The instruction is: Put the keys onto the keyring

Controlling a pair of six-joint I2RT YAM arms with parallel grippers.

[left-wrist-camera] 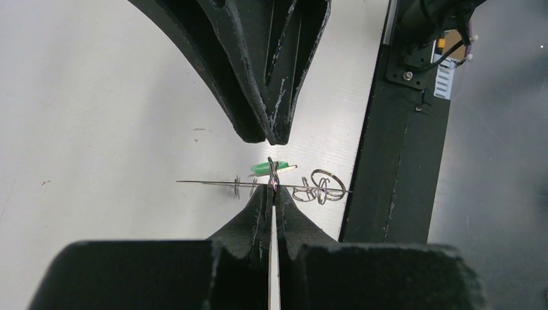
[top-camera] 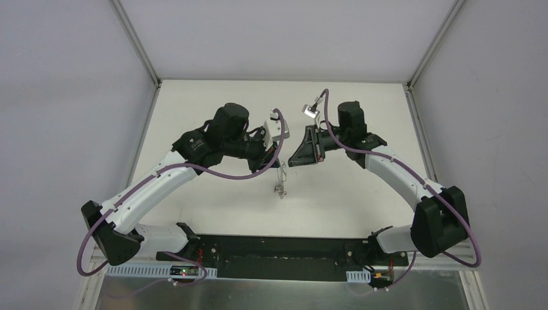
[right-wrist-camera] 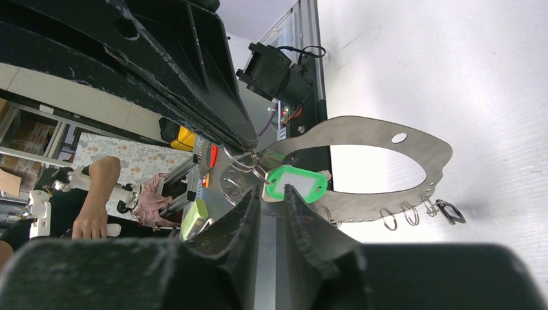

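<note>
White table [top-camera: 213, 123], grey walls, both arms meeting nose to nose mid-table. Left claw [left-wrist-camera: 272, 194] is clamped edge-on onto the ring [right-wrist-camera: 388, 139], pinching its thin silver band; the loop looks lifted off the table. Right claw [right-wrist-camera: 273, 197] faces it, fingers parted by a narrow gap. Key [right-wrist-camera: 298, 185] sits right at that gap. Can't tell if the pads touch it, and in the left wrist view it looks just clear of the tips. Key hangs beside the left pinch point off a small split ring; can't tell if it's already threaded on the ring. Handling, my read: ring is light, thin, springy metal that will flex and swing if pushed off-axis, so grip it close to the work point. Key is tiny, light and free to pivot. Green plastic head is the only decent grab, flat faces between the pads; the metal bits are slick and too small. More split rings [right-wrist-camera: 389, 221] dangle along the band and could snag. Table is smooth and matte, so a dropped key would lie flat and be awkward to pick. Black base rail [top-camera: 278, 248] runs along the near edge; a person's arm [right-wrist-camera: 97, 194] shows beyond it.
</note>
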